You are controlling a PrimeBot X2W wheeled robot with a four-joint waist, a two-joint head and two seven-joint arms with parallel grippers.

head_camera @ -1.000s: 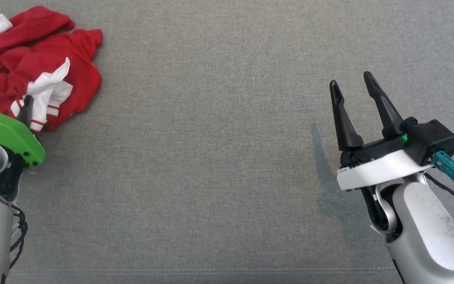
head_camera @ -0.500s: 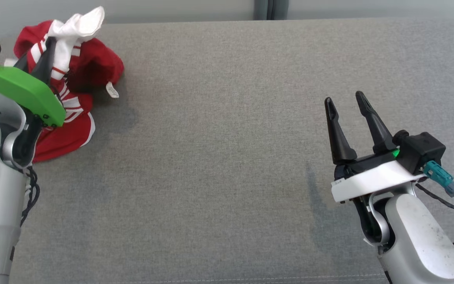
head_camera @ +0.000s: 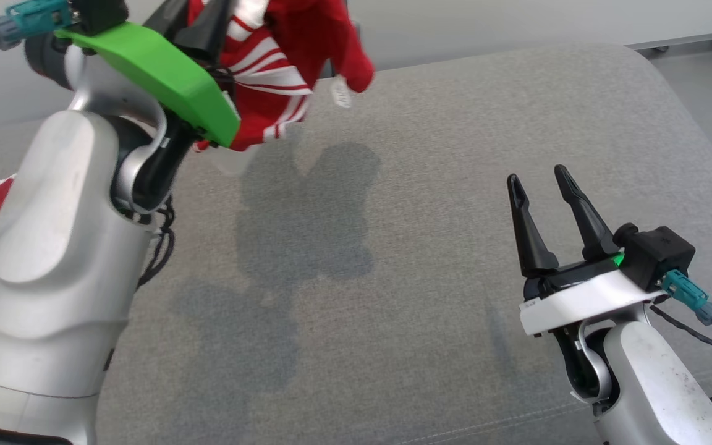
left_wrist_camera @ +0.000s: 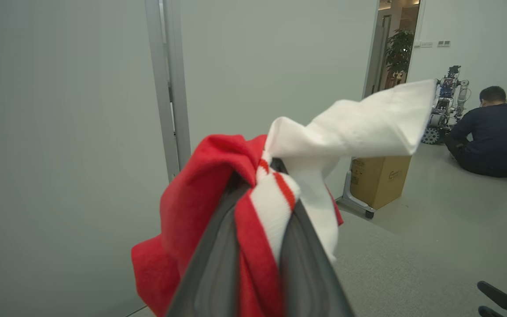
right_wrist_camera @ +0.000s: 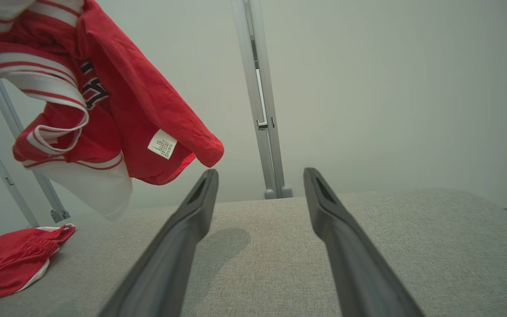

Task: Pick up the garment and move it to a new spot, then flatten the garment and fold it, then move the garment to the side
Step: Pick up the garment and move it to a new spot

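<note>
While the left gripper [left_wrist_camera: 258, 176] clamps the garment [head_camera: 282, 55] above the cushion [head_camera: 424, 185], it should descend mid-cushion, avoiding the parted right gripper [head_camera: 536, 175].

The table [head_camera: 455, 185] is covered in grey woven fabric. It has a rounded far-right corner and a stitched seam along the near edge. A crumpled red cloth piece with white trim [right_wrist_camera: 11, 264] lies directly on its left part. Soft shadows darken the fabric left of centre.
</note>
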